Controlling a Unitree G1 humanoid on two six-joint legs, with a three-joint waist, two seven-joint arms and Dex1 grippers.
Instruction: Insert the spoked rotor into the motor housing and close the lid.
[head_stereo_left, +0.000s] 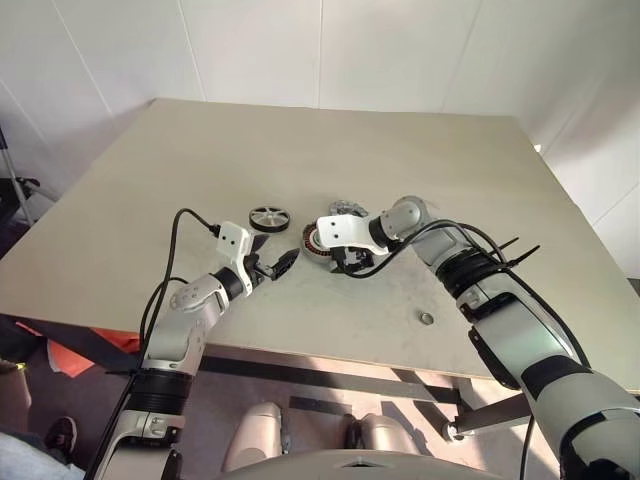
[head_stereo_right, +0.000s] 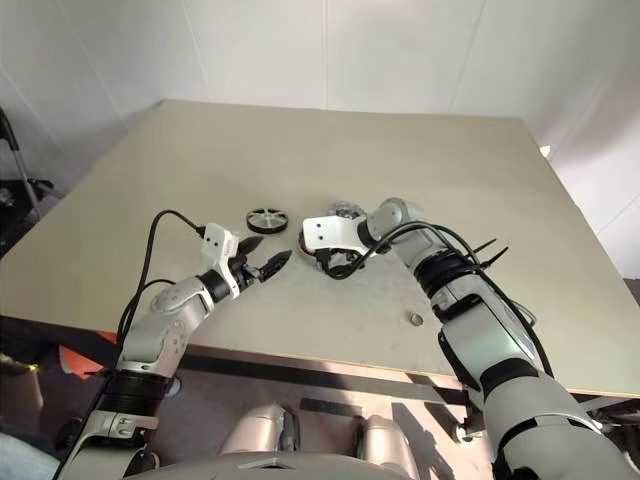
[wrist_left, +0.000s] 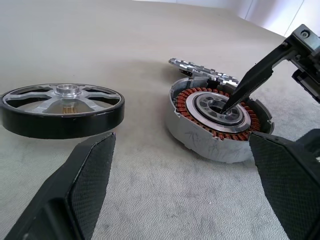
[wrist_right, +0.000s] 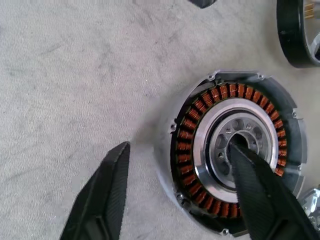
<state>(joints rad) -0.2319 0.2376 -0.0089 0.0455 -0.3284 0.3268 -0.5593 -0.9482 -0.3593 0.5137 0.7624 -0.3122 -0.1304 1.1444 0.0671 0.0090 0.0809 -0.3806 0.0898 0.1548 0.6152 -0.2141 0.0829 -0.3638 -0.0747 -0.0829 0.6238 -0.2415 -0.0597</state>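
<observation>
Motor housing (wrist_right: 235, 160): centre of the head views, flat on the bench (head_stereo_left: 400, 130), copper windings facing up. Right pincer (wrist_right: 180, 192): part-open, one finger tip set in the housing's central bore, the other outside its wall; grip not confirmed. Spoked rotor (wrist_left: 62, 107): just left of the housing, lying flat, apart from it. Left pincer (head_stereo_left: 272, 264): wide open, empty, hovering below the rotor in frame. Lid (wrist_left: 202, 72): directly behind the housing.
</observation>
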